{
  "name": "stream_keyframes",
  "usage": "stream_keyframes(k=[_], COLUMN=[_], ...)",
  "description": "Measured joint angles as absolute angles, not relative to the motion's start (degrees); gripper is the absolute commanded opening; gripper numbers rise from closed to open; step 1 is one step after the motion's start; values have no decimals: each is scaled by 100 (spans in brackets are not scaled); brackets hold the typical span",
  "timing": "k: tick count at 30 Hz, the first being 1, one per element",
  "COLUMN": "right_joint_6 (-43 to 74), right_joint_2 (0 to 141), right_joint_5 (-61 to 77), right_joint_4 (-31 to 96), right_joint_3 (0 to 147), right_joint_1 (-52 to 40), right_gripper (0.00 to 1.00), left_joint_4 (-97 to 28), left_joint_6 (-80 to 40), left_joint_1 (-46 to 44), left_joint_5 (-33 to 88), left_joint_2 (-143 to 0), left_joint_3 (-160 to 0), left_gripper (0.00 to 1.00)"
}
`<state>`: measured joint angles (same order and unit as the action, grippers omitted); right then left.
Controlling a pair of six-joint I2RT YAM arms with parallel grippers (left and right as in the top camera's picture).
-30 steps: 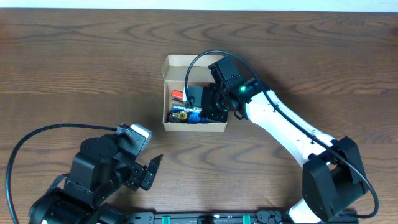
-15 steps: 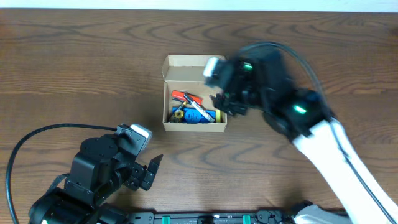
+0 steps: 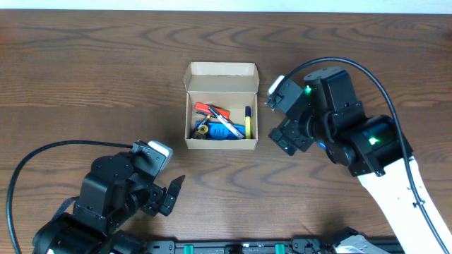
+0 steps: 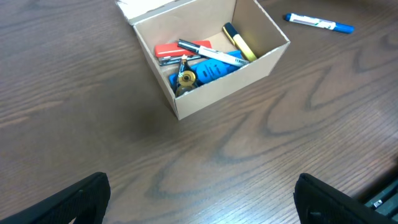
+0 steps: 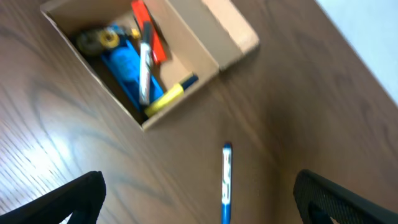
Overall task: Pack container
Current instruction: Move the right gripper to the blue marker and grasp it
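the box [image 3: 220,106] sits open at mid-table, lid flap folded back on its far side. inside lie a yellow marker [image 3: 248,117] along the right wall, a white pen [image 3: 227,127], a red item and blue items. one blue pen [image 5: 227,168] lies on the table, right of the box and apart from it.

right gripper [image 5: 198,183]: spread wide, holding nothing, hovering right of the box over that pen. left gripper [image 4: 202,186]: also wide open and empty, near left, well apart from the box.

risks: the blue pen is round and may roll if one finger lands first. in the overhead view the right arm hides it. the box looks light, and a low approach from the right could shove it or clip its wall.

change: one second ago the right gripper was down inside the box. it is now clear of it, and the yellow marker is in view. the left arm has not moved.
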<state>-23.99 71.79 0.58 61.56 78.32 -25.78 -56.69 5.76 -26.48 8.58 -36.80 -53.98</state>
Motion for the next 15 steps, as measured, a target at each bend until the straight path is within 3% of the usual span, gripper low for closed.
stream_keyframes(k=[15], right_joint_6=[-2235], right_joint_2=[8615], right_joint_5=[-471], right_joint_4=[5345], right_joint_3=[6709], right_joint_1=[-1446], right_gripper=[99], left_joint_4=[-5666], left_joint_6=[578], left_joint_1=[-2648], left_joint_5=[858], left_joint_2=[-3680], left_joint_3=[-5398], left_gripper=[95])
